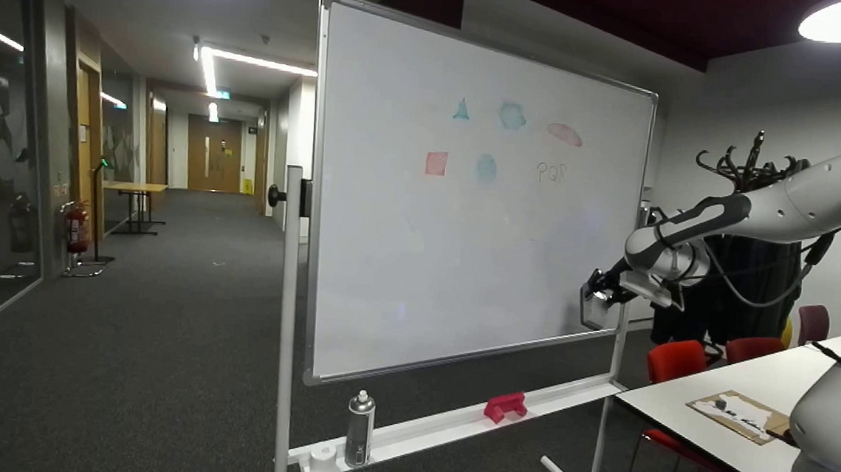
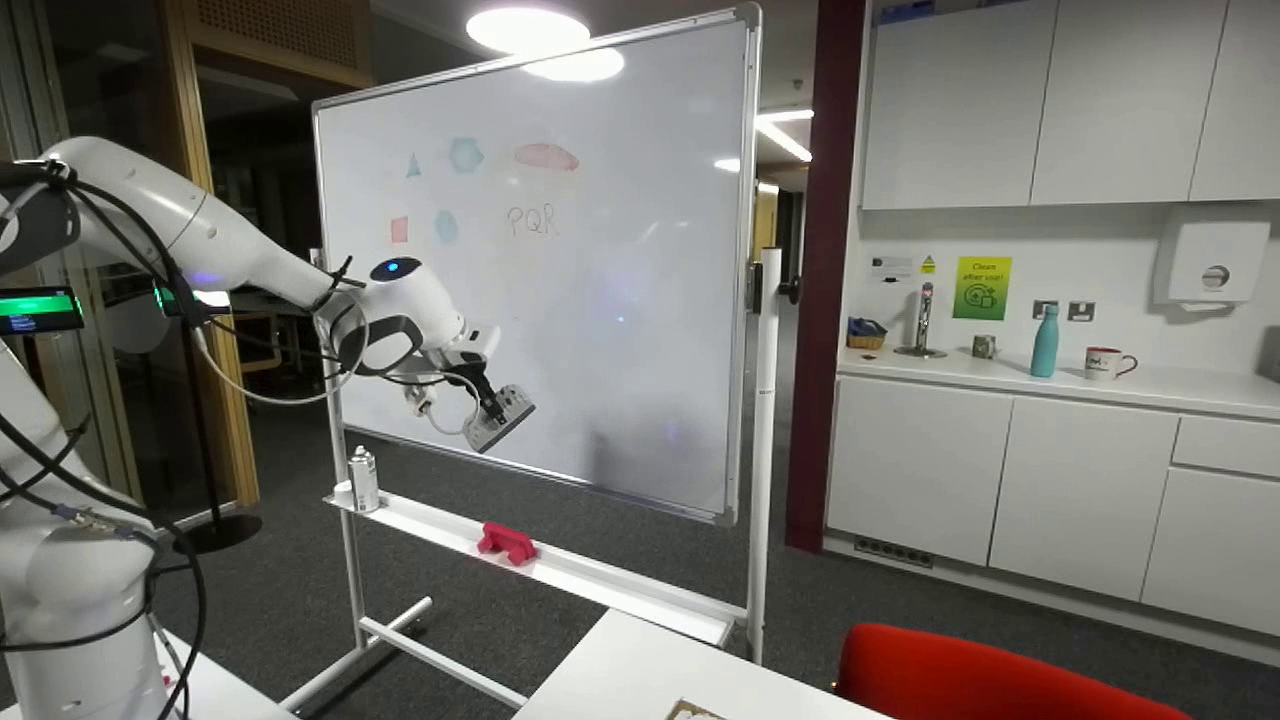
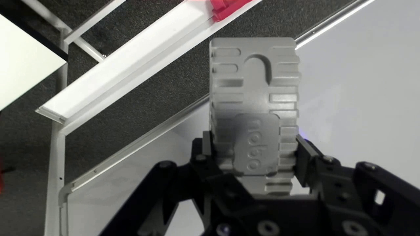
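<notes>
My gripper [image 3: 256, 147] is shut on a grey ribbed whiteboard eraser [image 3: 256, 98] marked "nobo", with one black finger on each side. The eraser also shows in both exterior views [image 1: 595, 315] [image 2: 500, 420], tilted near the lower edge of the whiteboard [image 1: 448, 267]. I cannot tell whether it touches the board. The whiteboard [image 2: 640, 380] carries a blue triangle [image 1: 461, 110], a blue hexagon [image 1: 512, 116], a red ellipse [image 1: 565, 133], a red square [image 1: 436, 163], a blue circle [image 1: 486, 168] and the letters PQR [image 2: 533, 220], all above the gripper.
Below the board, a white tray [image 2: 620, 590] holds a red holder [image 1: 505, 406], a spray can [image 1: 359, 432] and a white roll [image 1: 322, 457]. White tables [image 1: 719, 405] and red chairs [image 2: 960, 670] stand nearby. A cardboard piece [image 1: 737, 415] lies on a table.
</notes>
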Action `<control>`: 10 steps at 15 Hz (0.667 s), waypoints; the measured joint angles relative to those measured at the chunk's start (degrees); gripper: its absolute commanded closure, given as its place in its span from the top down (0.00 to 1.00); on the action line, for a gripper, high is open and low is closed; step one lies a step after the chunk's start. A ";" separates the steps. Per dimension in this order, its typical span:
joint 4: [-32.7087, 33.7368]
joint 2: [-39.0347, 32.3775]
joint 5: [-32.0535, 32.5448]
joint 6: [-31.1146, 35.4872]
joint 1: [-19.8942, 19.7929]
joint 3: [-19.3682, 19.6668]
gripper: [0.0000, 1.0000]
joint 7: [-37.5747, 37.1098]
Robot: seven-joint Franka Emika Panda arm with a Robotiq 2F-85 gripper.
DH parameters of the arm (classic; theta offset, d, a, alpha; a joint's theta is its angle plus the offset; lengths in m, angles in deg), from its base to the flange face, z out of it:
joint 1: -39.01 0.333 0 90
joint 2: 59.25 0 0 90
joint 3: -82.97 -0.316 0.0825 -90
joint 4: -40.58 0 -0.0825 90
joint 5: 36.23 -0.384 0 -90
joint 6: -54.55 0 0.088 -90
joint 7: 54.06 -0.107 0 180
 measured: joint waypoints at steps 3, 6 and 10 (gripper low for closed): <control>-0.96 -0.36 -8.08 2.94 2.72 4.31 0.58 3.99; -1.06 -0.36 -8.83 3.27 3.41 4.85 0.58 4.09; -1.07 -0.39 -8.90 3.19 3.47 4.85 0.33 4.06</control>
